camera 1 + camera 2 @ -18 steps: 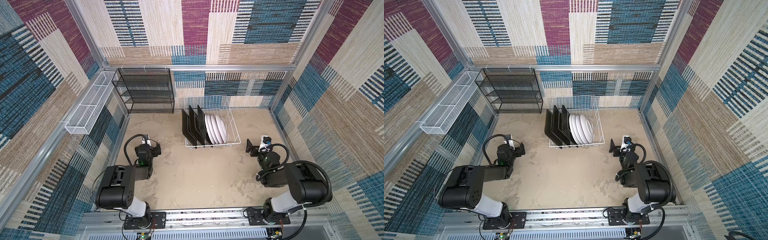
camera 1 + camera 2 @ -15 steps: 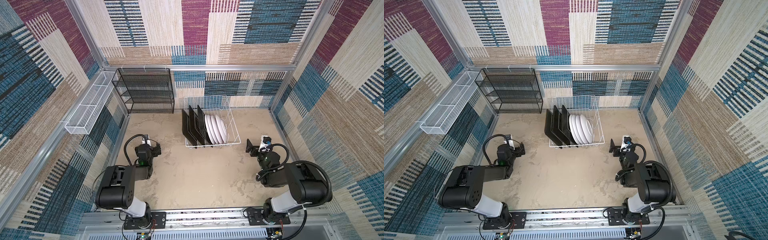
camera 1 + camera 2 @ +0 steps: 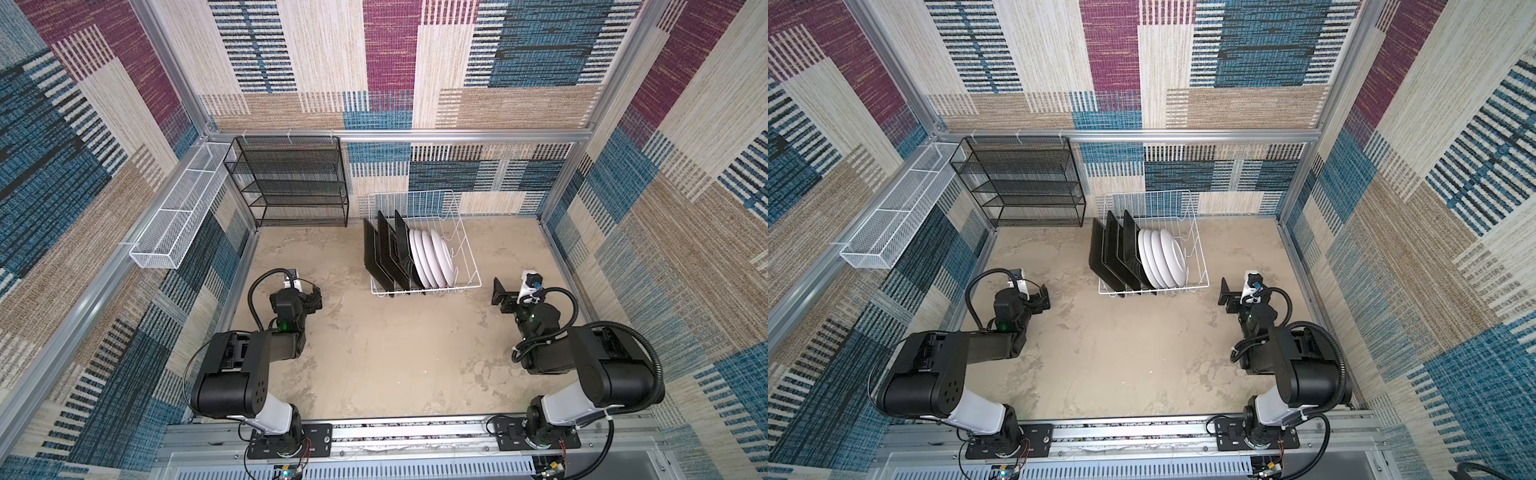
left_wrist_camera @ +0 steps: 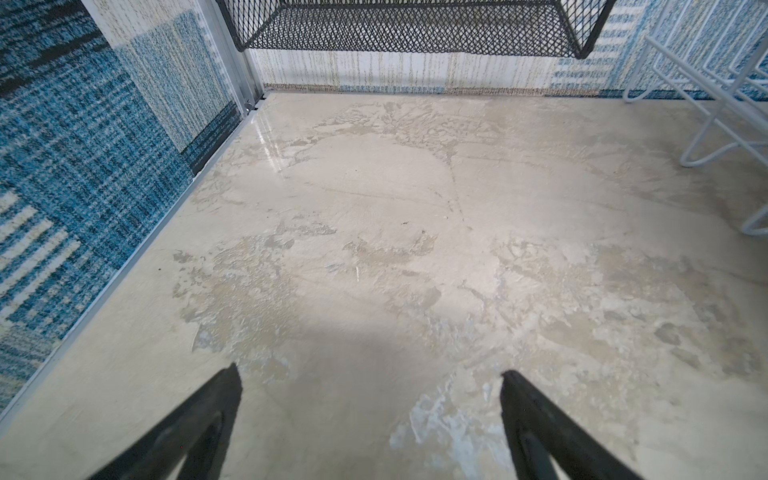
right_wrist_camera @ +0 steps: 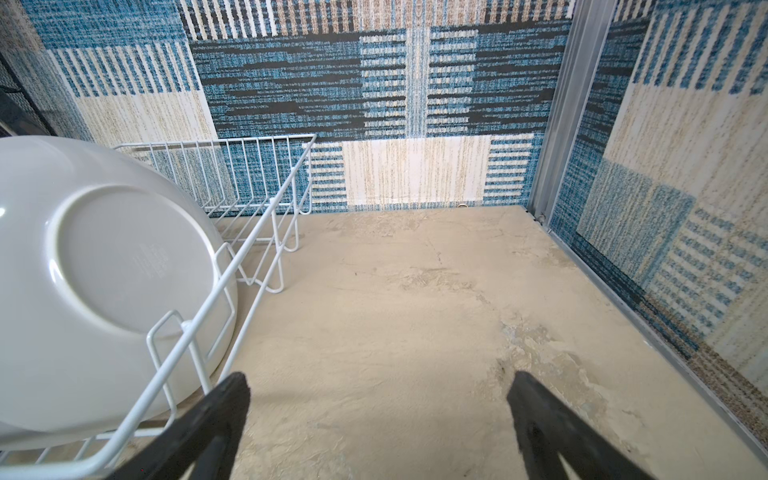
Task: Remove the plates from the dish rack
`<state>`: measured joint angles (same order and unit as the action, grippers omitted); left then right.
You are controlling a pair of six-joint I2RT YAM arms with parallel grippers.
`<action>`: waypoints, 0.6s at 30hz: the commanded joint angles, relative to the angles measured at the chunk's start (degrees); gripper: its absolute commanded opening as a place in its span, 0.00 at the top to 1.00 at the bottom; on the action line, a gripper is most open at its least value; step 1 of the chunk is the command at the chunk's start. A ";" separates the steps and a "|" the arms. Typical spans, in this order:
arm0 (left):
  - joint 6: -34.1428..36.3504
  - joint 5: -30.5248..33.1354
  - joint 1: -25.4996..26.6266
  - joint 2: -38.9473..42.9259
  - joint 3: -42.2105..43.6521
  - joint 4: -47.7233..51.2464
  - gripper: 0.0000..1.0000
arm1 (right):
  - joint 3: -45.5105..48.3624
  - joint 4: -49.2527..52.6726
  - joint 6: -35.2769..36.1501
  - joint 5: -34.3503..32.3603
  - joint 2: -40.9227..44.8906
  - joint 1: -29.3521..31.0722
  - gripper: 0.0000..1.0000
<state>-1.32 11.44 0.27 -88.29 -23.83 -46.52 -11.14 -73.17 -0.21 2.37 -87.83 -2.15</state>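
Observation:
The white wire dish rack (image 3: 468, 253) (image 3: 1199, 254) stands at the back of the floor, right of centre. In it stand three black-backed square plates (image 3: 380, 257) (image 3: 1108, 257) on the left and several round white plates (image 3: 434, 262) (image 3: 1163, 262) on the right, all on edge. My left gripper (image 3: 309, 298) (image 3: 1041, 301) hovers open over bare floor, left of the rack. My right gripper (image 3: 509, 296) (image 3: 1234, 297) is open too, just right of the rack's front corner. The right wrist view shows the outermost white plate's back (image 5: 104, 257) behind the rack's wires (image 5: 266, 224). Both grippers (image 4: 370, 374) (image 5: 380, 380) hold nothing.
A black mesh shelf unit (image 3: 291, 183) (image 3: 1021, 183) (image 4: 415, 29) hangs on the back wall at the left. A long white mesh basket (image 3: 178, 212) (image 3: 892, 216) hangs on the left wall. Patterned walls close in three sides. The rack's feet (image 4: 715, 120) show in the left wrist view.

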 commanded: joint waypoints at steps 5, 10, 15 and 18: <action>-0.04 -0.55 -0.01 0.14 -0.08 -1.16 0.01 | -0.20 -1.45 -0.34 -0.47 0.03 0.04 0.01; -0.04 -0.61 0.00 0.16 -0.16 -1.03 0.01 | -0.20 -1.45 -0.35 -0.45 0.03 0.04 0.01; 0.00 -0.62 0.01 0.11 -0.16 -1.02 0.01 | -0.24 -1.29 -0.24 -0.61 0.03 0.04 0.01; 0.01 -0.65 0.06 0.14 -0.16 -0.98 0.01 | -0.29 -1.28 -0.25 -0.59 0.03 0.04 0.01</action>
<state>-1.32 11.42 0.27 -88.29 -23.83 -46.52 -11.14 -73.17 -0.21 2.37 -87.83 -2.15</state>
